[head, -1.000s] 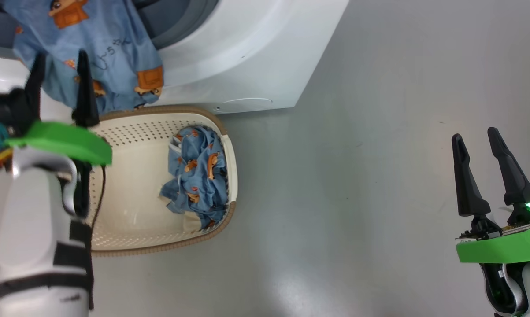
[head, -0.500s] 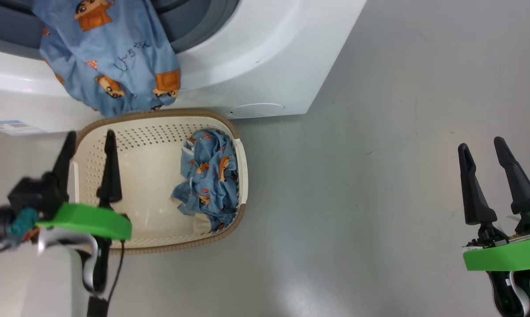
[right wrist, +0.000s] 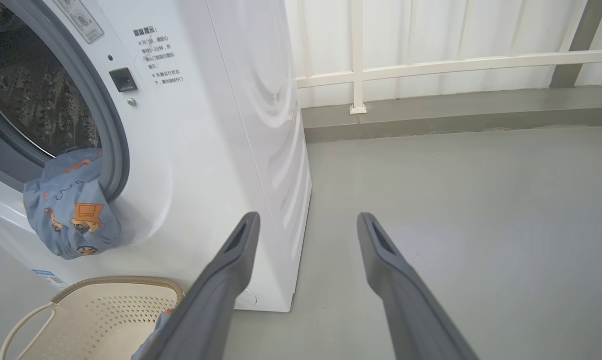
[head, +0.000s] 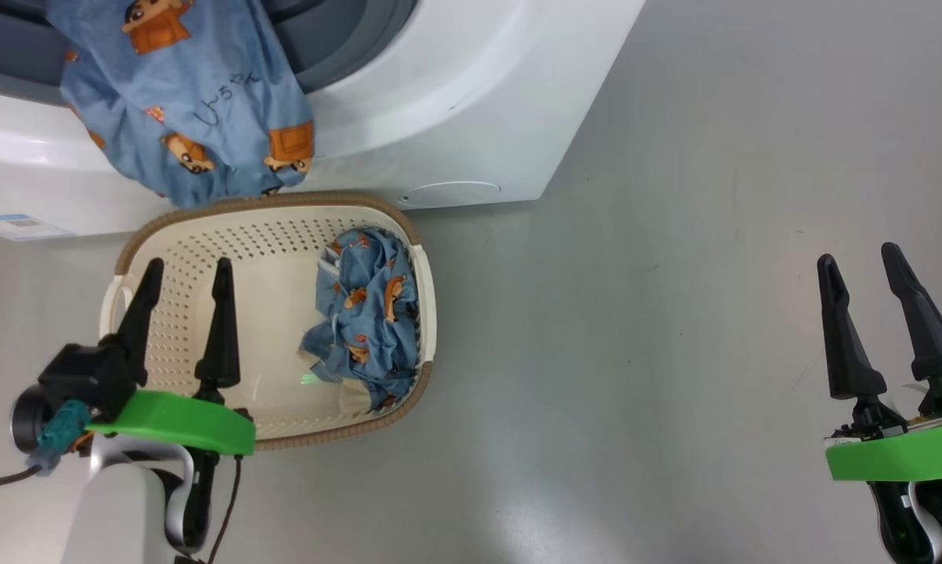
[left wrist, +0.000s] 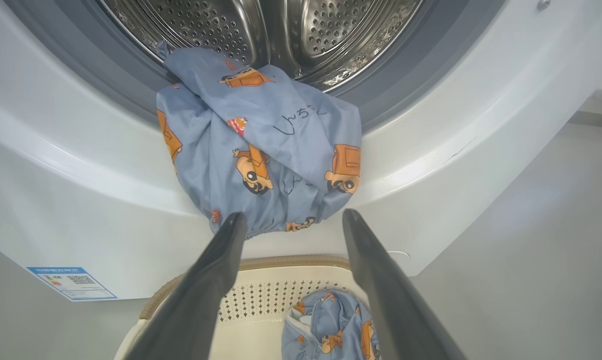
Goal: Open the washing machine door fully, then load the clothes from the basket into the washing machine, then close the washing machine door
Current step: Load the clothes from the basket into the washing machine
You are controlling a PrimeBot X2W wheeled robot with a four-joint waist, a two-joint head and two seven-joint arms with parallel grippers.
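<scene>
A light blue garment (head: 189,102) with orange figures hangs out of the washing machine (head: 455,94) mouth, draped over the gasket and front panel; the same garment (left wrist: 265,150) droops below the steel drum (left wrist: 260,30). Another crumpled blue garment (head: 369,317) lies at the right end of the cream basket (head: 275,235), which stands on the floor against the machine. My left gripper (head: 187,276) is open and empty above the basket's left part. My right gripper (head: 860,260) is open and empty over bare floor far to the right. The door is out of view.
A blue label sticker (head: 16,227) sits on the machine's front at the left. Grey floor (head: 635,352) stretches to the right of the basket. A white railing and wall (right wrist: 431,65) stand behind the machine.
My left gripper has drawn back from the hanging garment down to over the basket, empty. The head camera shifted a little. The right gripper has hardly moved.
</scene>
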